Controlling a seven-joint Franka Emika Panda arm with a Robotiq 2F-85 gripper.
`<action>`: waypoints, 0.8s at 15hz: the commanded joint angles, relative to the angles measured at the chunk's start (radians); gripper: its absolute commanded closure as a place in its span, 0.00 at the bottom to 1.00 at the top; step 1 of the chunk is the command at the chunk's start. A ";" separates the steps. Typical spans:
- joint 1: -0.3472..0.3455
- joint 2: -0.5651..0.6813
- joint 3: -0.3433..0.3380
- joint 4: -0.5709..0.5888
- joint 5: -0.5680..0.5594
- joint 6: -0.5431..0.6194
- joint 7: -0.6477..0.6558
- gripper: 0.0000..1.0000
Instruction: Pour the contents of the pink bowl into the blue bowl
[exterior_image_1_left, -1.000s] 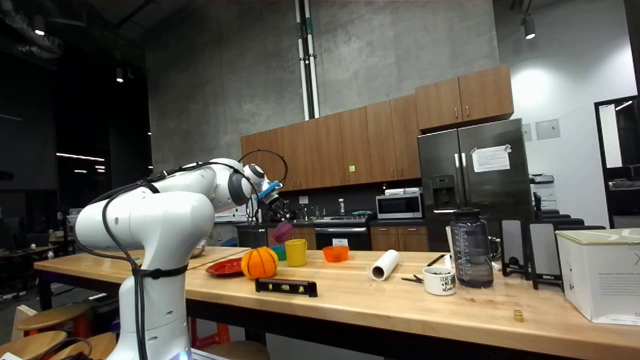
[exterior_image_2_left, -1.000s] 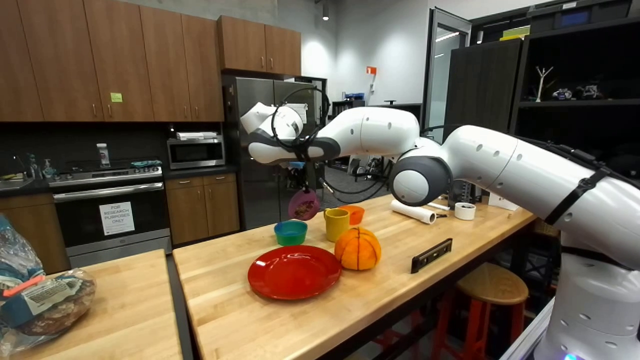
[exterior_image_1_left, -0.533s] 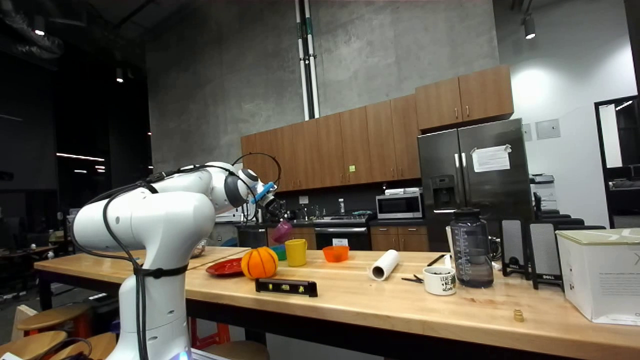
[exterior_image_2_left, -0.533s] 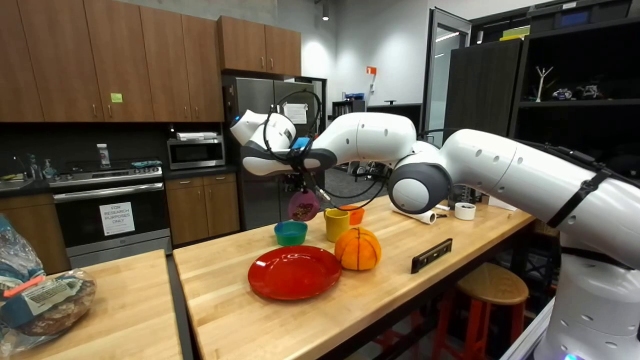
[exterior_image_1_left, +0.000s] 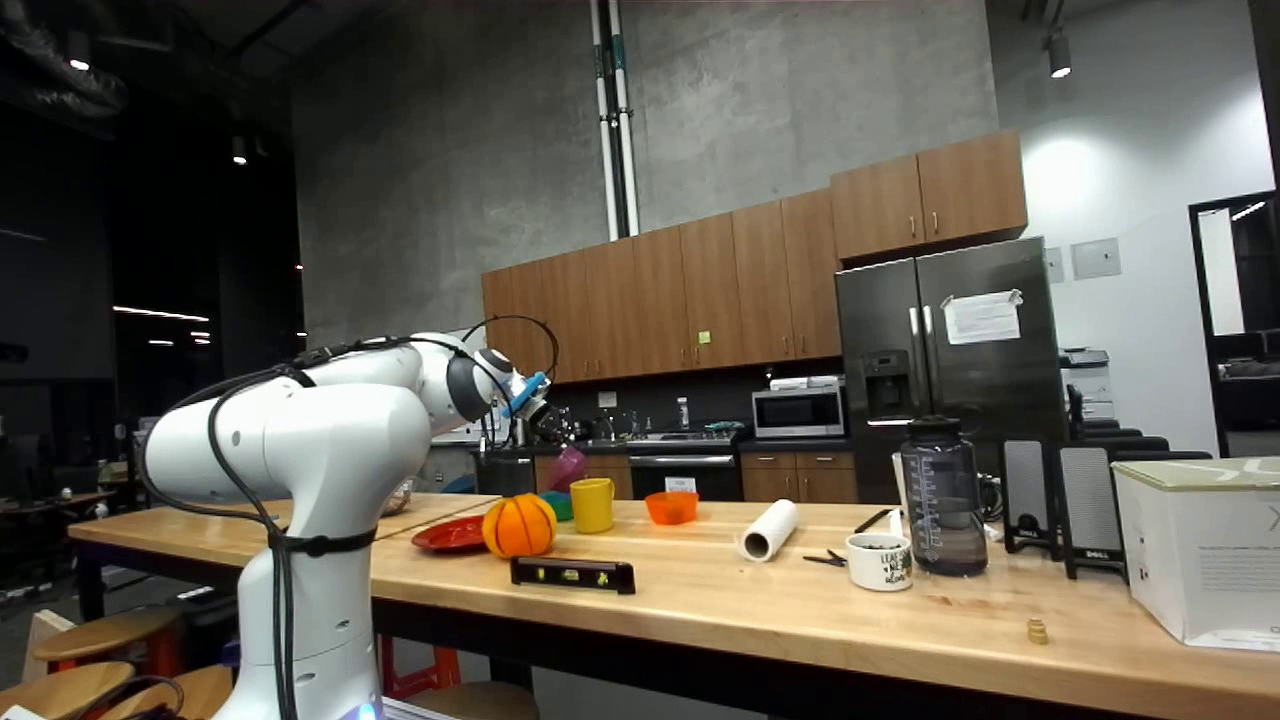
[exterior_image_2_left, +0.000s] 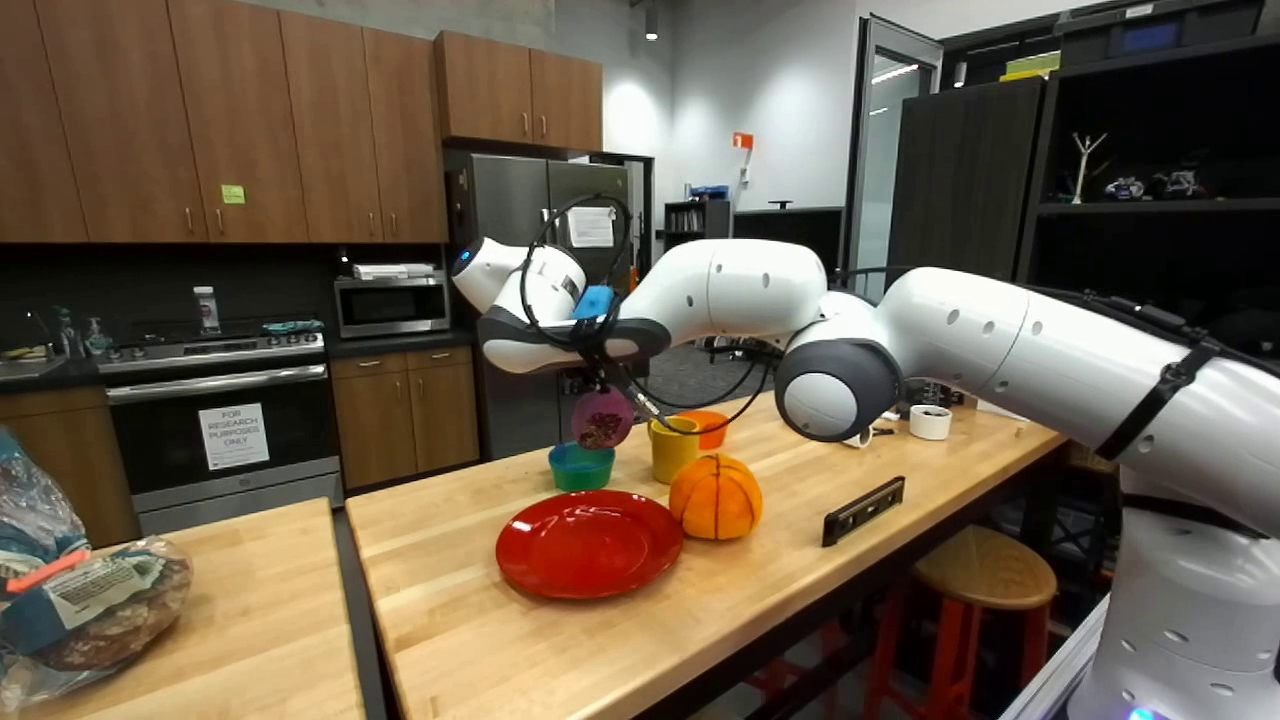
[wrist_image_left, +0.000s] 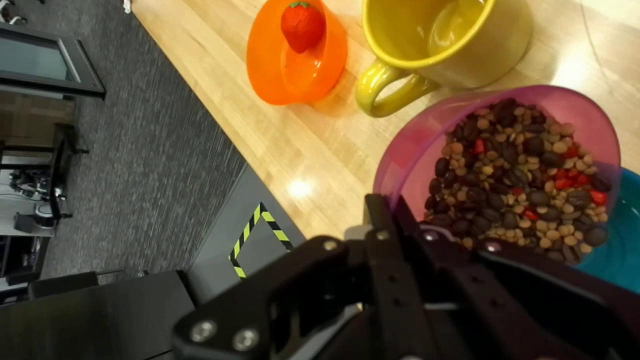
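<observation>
The pink bowl (wrist_image_left: 565, 107) holds dark beans, lentils and red bits in the wrist view. My gripper (wrist_image_left: 389, 201) is shut on its rim. In both exterior views the pink bowl (exterior_image_1_left: 568, 467) (exterior_image_2_left: 602, 415) hangs tilted in the air, and its contents have slid to the lower side. The blue bowl (exterior_image_2_left: 582, 470), greenish here, stands on the table just below it, and the pink bowl overlaps its back rim in this view. In the wrist view the blue bowl (wrist_image_left: 625, 240) shows partly, behind the pink bowl's lower edge. The blue bowl's inside is mostly hidden.
A yellow mug (exterior_image_2_left: 673, 450) stands close beside the blue bowl. An orange bowl (wrist_image_left: 280, 65) holds a toy strawberry (wrist_image_left: 302, 27). A red plate (exterior_image_2_left: 590, 545) and an orange pumpkin (exterior_image_2_left: 715, 497) lie nearer. A black level (exterior_image_2_left: 863, 511) stands near the table edge.
The gripper and pink bowl have come down slightly toward the blue bowl. The pink bowl's tilt has changed, its opening showing rounder. The arm's elbow and wrist have lowered.
</observation>
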 joint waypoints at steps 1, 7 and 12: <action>0.006 0.022 -0.026 0.029 -0.019 0.046 0.012 0.99; 0.016 0.023 -0.061 0.016 -0.063 0.109 0.037 0.99; 0.036 0.027 -0.074 0.013 -0.115 0.124 0.037 0.99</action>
